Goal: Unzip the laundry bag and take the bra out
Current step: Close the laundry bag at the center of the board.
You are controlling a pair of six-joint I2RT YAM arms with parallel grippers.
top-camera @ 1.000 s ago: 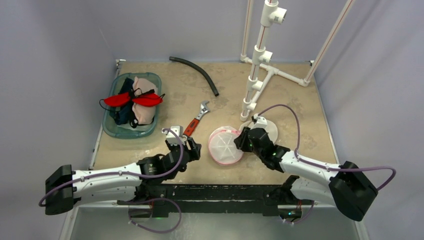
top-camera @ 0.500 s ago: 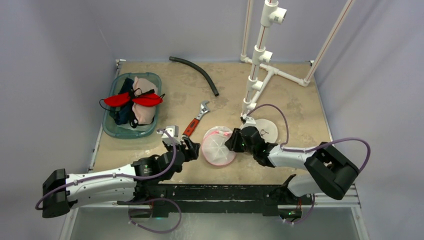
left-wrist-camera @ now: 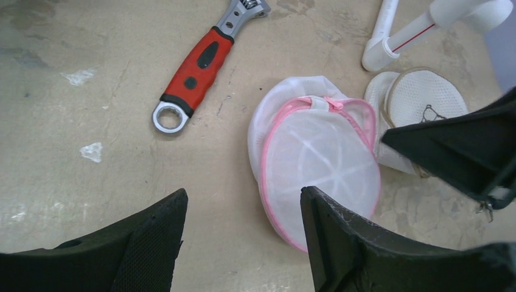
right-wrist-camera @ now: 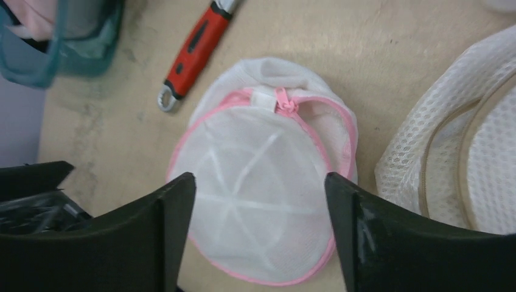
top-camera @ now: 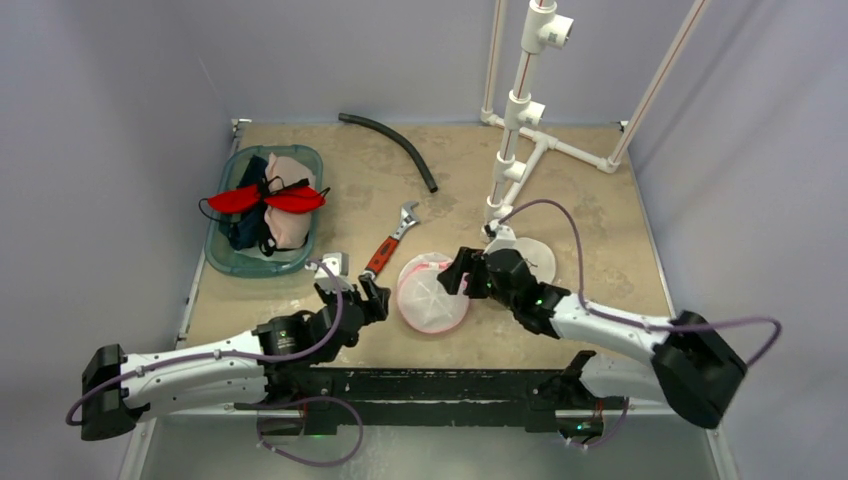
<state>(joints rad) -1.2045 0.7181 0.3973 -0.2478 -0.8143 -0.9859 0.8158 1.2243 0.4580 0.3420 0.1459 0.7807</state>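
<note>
The laundry bag (top-camera: 430, 295) is a round white mesh pouch with pink trim, lying flat on the table. Its pink zipper pull (right-wrist-camera: 285, 104) sits at the far edge beside a white tab. The bra is hidden; only pale spoke-like lines show through the mesh. My right gripper (top-camera: 456, 276) hovers open just right of the bag, fingers straddling it from above in the right wrist view (right-wrist-camera: 260, 179). My left gripper (top-camera: 366, 296) is open just left of the bag (left-wrist-camera: 316, 164), with bare table between its fingers (left-wrist-camera: 243, 196). Neither gripper holds anything.
A red-handled wrench (top-camera: 390, 243) lies just beyond the left gripper. A second mesh pouch with beige trim (top-camera: 535, 258) lies under the right wrist. A teal tub (top-camera: 228, 262) with red and pink garments stands at the left. A black hose (top-camera: 392, 146) and a white pipe rack (top-camera: 512, 150) stand behind.
My right gripper has opened and let go of the bag's right edge after dragging it slightly left. The left gripper has drawn back a little to the left.
</note>
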